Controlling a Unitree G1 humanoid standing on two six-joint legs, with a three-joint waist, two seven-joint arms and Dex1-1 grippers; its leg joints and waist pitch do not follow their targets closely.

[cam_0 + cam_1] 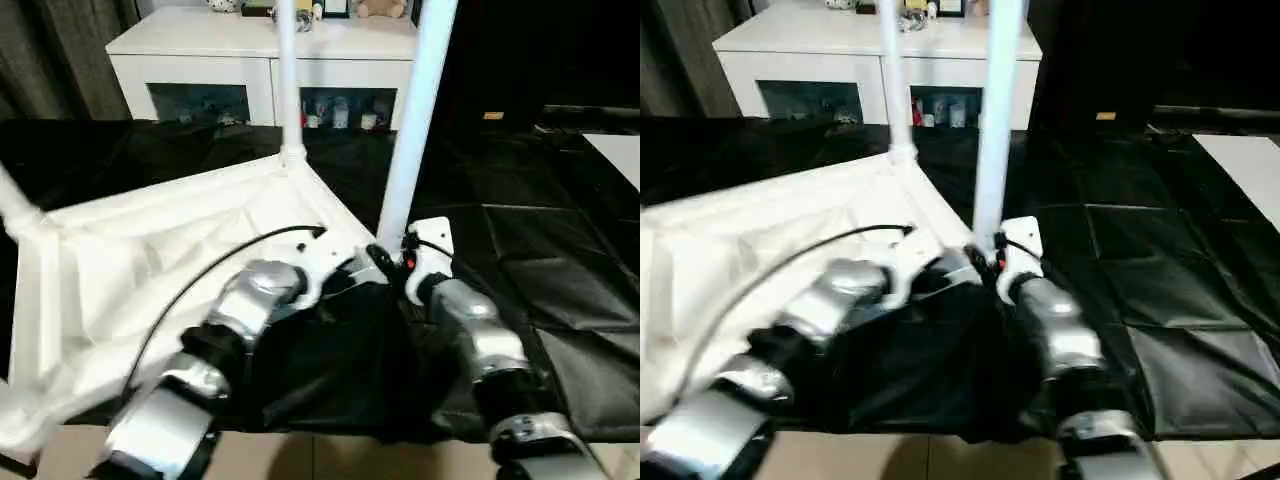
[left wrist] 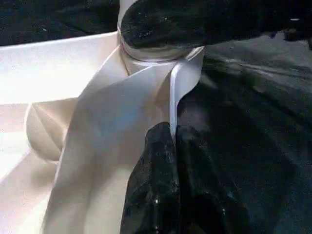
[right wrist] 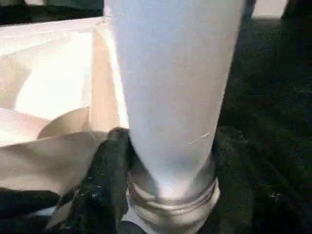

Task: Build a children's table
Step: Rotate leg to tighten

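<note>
Gripping one white tube leg near its base, the right gripper has black fingers closed around it at the corner socket. Left gripper pinches the rim of the upside-down table top beside that socket. Three legs visible: held one, a second leg upright at 12 o'clock, a third leg at 9 o'clock. Smooth white plastic, ribbed underside. Black sheet covers the surface; one white cabinet with dark glass doors at 12 o'clock.
</note>
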